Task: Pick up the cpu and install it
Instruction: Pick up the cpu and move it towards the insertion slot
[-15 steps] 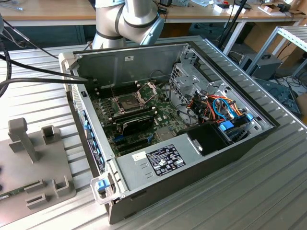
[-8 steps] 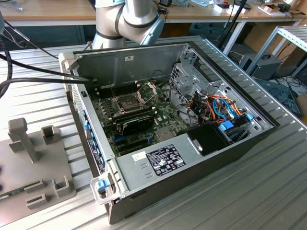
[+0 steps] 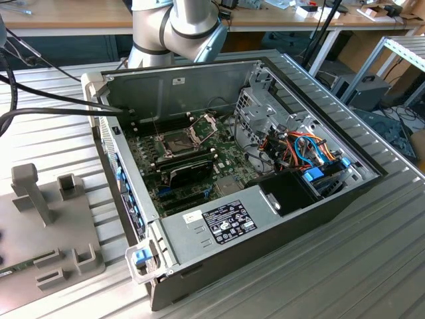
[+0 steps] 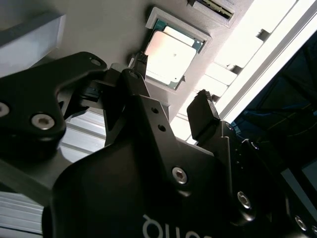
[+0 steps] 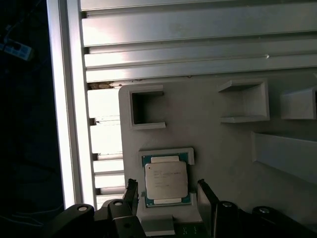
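The cpu (image 5: 166,179), a small square chip with a silver-grey top and green edge, lies flat in a shallow recess of a grey fixture plate (image 5: 223,148). In both wrist views my gripper (image 5: 167,185) is open over it, one black finger (image 5: 131,191) on each side of the chip, with nothing held. The second wrist view shows the cpu (image 4: 168,55) just beyond the fingertips of the gripper (image 4: 172,75). How far above the plate the fingers are, I cannot tell. In the exterior view the open cpu socket (image 3: 178,141) sits on the green motherboard (image 3: 199,174) inside the computer case.
The open computer case (image 3: 265,219) lies on a ribbed metal table (image 3: 372,266). It holds a black card (image 3: 192,169), a drive cage and cable bundles (image 3: 299,149). A grey fixture plate (image 3: 46,226) with raised blocks is at the exterior view's left. Empty square pockets (image 5: 146,108) sit near the cpu.
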Robot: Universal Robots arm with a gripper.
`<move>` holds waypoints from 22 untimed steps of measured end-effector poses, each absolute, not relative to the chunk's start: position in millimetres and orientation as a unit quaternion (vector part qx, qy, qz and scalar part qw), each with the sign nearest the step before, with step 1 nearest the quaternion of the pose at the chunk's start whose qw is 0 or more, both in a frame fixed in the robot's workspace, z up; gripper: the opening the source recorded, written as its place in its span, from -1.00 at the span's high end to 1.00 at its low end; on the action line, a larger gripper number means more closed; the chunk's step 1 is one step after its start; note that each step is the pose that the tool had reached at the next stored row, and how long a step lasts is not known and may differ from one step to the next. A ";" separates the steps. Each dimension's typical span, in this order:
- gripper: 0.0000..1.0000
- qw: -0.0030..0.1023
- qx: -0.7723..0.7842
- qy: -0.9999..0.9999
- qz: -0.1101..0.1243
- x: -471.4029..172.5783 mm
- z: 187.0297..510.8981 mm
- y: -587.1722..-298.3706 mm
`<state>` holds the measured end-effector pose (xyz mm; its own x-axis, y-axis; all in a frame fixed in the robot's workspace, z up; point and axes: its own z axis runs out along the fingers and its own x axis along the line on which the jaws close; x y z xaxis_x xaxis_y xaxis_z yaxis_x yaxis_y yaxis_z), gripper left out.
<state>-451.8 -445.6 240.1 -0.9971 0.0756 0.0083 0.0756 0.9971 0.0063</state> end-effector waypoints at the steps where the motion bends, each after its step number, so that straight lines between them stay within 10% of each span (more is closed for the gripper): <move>1: -0.20 0.004 -0.038 -0.999 -0.003 -451.8 239.6 -445.6; 22: -0.20 0.004 -0.038 -0.999 -0.003 -451.8 235.2 -445.6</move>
